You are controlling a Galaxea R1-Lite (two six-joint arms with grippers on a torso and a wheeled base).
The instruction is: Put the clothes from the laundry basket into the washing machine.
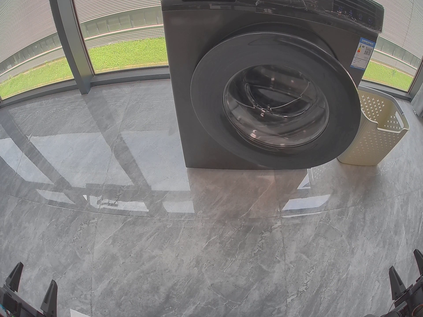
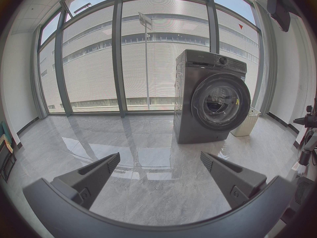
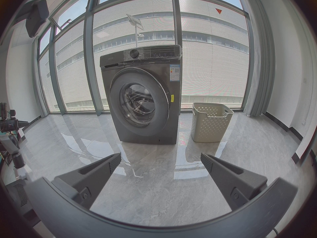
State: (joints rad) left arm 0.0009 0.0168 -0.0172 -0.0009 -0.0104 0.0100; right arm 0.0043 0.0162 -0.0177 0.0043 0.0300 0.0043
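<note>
A dark grey washing machine (image 1: 269, 45) stands ahead on the floor, its round glass door (image 1: 276, 105) ajar; it shows too in the left wrist view (image 2: 211, 99) and the right wrist view (image 3: 143, 96). A cream perforated laundry basket (image 1: 379, 130) sits just to its right (image 3: 210, 121), its inside partly hidden from me. My left gripper (image 1: 31, 283) is low at the near left, open and holding nothing (image 2: 160, 159). My right gripper (image 1: 407, 269) is low at the near right, also open with nothing in it (image 3: 160, 159). Both are far from the machine.
Glossy grey marble floor (image 1: 176, 243) stretches between me and the machine. Tall windows with dark frames (image 1: 70, 36) line the wall behind. Some equipment on stands (image 2: 308, 133) is off to one side of the room.
</note>
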